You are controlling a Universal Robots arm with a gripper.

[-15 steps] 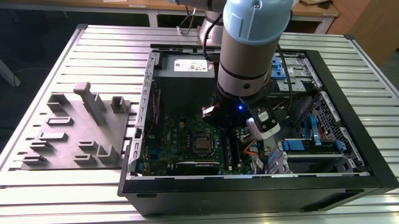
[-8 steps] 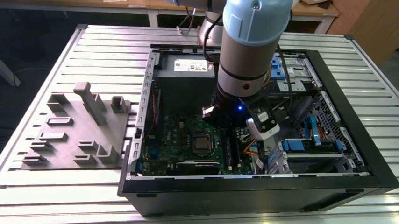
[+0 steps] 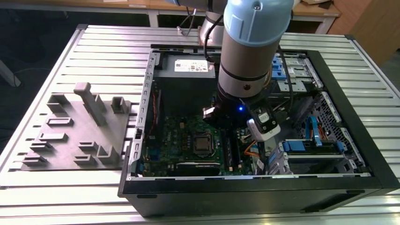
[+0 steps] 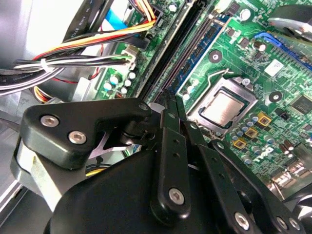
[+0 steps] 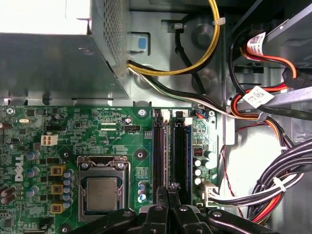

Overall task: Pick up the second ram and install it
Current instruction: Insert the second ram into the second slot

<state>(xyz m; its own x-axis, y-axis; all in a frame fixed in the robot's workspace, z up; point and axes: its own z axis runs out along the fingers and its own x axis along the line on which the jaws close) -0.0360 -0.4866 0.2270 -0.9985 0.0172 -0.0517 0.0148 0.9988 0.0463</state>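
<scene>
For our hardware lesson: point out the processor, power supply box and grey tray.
processor (image 5: 102, 193), first wrist view, centre of its metal lid.
power supply box (image 3: 191, 65), exterior view, its white label.
grey tray (image 3: 93, 136), exterior view, its flat base.

A ribbed aluminium table (image 3: 112, 44) spreads beneath the gripper (image 5: 168, 190). A wooden desk (image 3: 93, 3) stands beyond it, and dark floor (image 3: 31, 51) lies beside the table.
</scene>
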